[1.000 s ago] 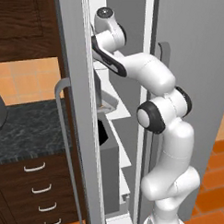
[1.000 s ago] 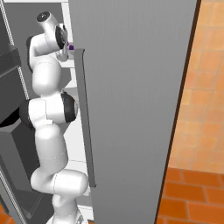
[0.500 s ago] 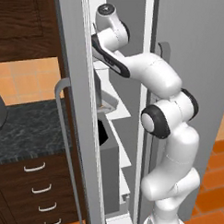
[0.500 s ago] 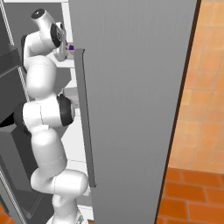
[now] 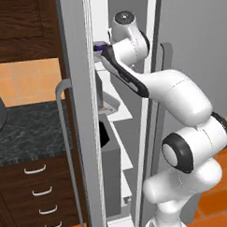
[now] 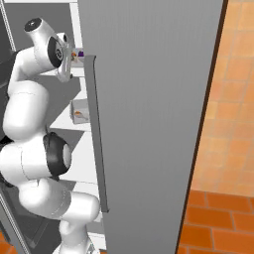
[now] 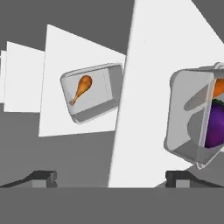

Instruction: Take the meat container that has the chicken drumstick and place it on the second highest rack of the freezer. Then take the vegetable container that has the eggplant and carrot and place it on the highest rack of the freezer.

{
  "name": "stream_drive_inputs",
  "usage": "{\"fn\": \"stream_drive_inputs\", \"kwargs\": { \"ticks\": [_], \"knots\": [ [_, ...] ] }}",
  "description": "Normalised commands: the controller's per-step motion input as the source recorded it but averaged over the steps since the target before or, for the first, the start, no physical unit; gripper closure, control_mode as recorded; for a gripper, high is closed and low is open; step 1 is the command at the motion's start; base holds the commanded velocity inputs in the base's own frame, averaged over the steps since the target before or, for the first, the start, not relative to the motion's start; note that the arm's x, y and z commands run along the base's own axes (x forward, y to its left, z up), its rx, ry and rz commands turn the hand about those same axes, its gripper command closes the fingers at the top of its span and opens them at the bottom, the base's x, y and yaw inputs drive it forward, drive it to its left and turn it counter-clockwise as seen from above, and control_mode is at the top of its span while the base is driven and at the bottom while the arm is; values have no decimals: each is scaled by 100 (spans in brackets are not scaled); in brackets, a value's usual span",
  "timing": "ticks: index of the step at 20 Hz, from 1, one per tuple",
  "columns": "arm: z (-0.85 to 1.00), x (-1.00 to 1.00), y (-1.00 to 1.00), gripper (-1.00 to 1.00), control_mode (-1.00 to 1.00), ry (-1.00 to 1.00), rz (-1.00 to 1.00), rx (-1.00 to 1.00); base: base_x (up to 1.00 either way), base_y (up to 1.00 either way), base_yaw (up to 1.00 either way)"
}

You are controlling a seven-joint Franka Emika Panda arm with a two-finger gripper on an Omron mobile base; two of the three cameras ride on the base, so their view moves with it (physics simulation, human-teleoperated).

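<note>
Kitchen with orange tile floor; freezer (image 5: 76,65) door open, white arm reaching into its upper part. Hand view gives what the base views barely show: gripper (image 7: 111,177) with jaws spread wide, nothing between them. Vegetable container (image 7: 192,120) with eggplant (image 7: 215,124) and carrot (image 7: 218,86) sits on the nearer white rack, just ahead of the right-hand fingertip. Meat container (image 7: 92,92) with chicken drumstick (image 7: 82,88) rests on the next rack beyond, clear of the jaws.

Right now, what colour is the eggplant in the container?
Glossy dark purple; the eggplant shows best in the hand view.
</note>
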Motion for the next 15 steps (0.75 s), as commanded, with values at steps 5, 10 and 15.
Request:
{"fn": "stream_drive_inputs", "kwargs": {
  "ticks": [5,10,15],
  "knots": [
    [-41,-100,-23,-100,-100,-1,2,1,0,0,0],
    [-46,-100,-8,-100,-100,0,1,0,0,0,0],
    [-53,-90,-23,-100,-100,0,1,0,0,0,0]
  ]
}}
